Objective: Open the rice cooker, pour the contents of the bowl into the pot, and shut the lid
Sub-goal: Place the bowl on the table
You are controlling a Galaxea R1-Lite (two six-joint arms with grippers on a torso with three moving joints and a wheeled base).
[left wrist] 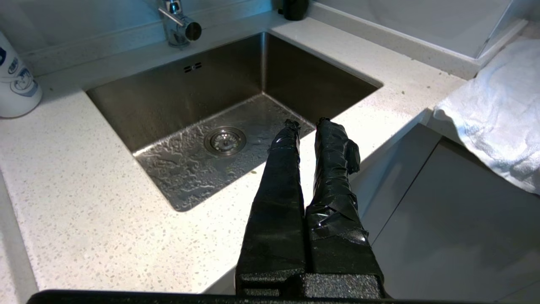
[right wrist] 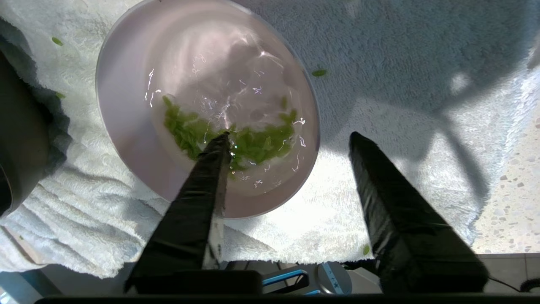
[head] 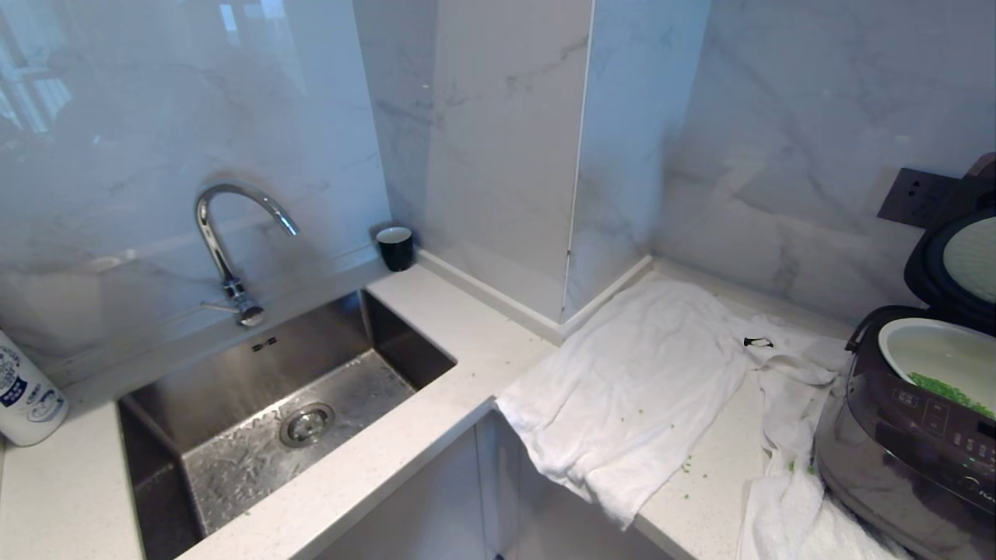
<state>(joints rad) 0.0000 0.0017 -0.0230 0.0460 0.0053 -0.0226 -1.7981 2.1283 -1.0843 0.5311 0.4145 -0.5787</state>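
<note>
The dark rice cooker stands at the right edge of the head view. Its lid is swung up, showing the round pale plate underneath. Green bits lie in the white pot. In the right wrist view a pale bowl rests on a white towel, with water and some green bits in it. My right gripper is open astride the bowl's rim, one finger over the inside and the other outside above the towel. My left gripper hangs shut and empty over the counter's front edge by the sink.
A steel sink with a curved tap takes up the counter's left. A black cup stands in the corner and a white bottle at far left. The towel drapes over the counter edge, with green bits scattered. A wall socket sits behind the cooker.
</note>
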